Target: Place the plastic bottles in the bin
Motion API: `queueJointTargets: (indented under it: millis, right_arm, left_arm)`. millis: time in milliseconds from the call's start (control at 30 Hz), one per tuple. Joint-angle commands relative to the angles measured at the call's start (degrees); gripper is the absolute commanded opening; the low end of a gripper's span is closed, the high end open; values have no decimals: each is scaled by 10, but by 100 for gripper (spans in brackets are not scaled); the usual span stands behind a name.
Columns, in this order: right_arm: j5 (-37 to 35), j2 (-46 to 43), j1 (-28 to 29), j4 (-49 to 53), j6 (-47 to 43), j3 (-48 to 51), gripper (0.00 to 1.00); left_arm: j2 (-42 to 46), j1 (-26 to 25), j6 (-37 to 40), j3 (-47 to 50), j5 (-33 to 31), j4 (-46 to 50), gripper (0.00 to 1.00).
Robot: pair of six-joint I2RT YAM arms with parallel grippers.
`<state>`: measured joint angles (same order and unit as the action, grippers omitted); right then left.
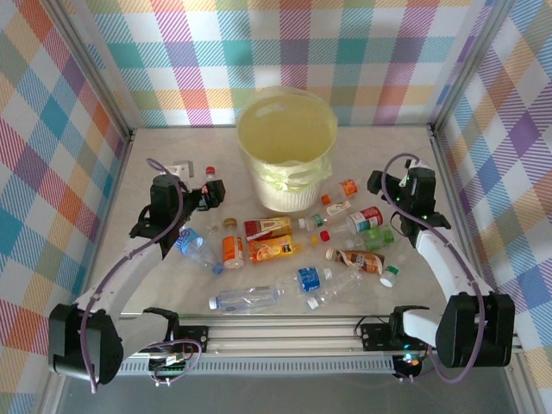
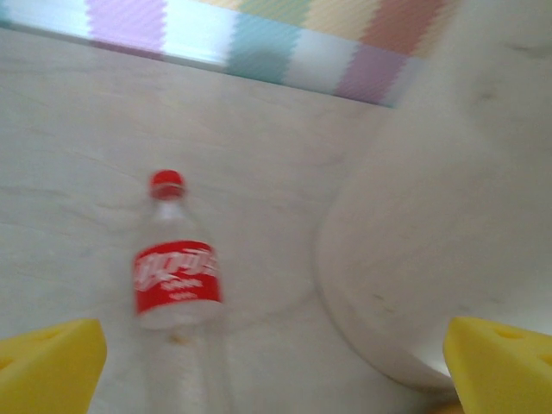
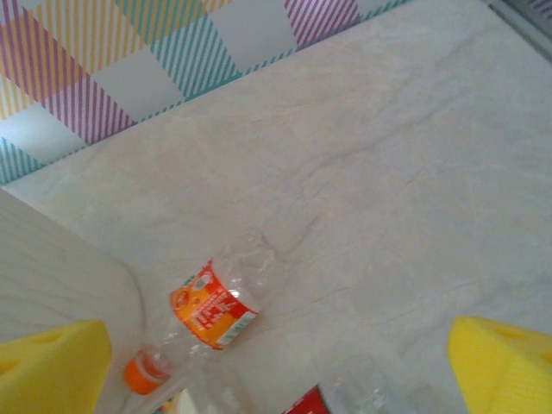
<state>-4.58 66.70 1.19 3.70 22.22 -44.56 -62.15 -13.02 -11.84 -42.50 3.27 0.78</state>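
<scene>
Left wrist view shows the left gripper (image 2: 276, 371) spread wide over the red-labelled bottle (image 2: 177, 280), which lies flat just beside the bin (image 2: 448, 216), so centring on its label before closing seems wisest

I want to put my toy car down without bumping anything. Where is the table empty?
On the table, the back right corner is bare, between the bin, the checked wall and the right hand. The back left corner is mostly bare too, apart from a small metal bracket. In front of the bin, plastic bottles crowd together.
</scene>
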Motion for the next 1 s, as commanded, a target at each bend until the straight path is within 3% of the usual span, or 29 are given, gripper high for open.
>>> queueJointTargets:
  millis: [0,233,367,667,967]
  right_arm:
    - [50,9,2,119,81,-50,100]
    - [59,42,2,246,155,-138,97]
    - [70,69,6,261,181,-164,94]
    - [64,203,41,256,218,-227,90]
    - [57,312,65,237,260,-283,82]
  left_arm:
    - [54,-38,-43,-9,57,83,100]
    - [149,-130,-51,-2,91,128,100]
    - [155,-173,-56,3,96,118,100]
    - [139,-213,-66,-12,126,113,100]
    - [146,-231,-55,-3,205,89,100]
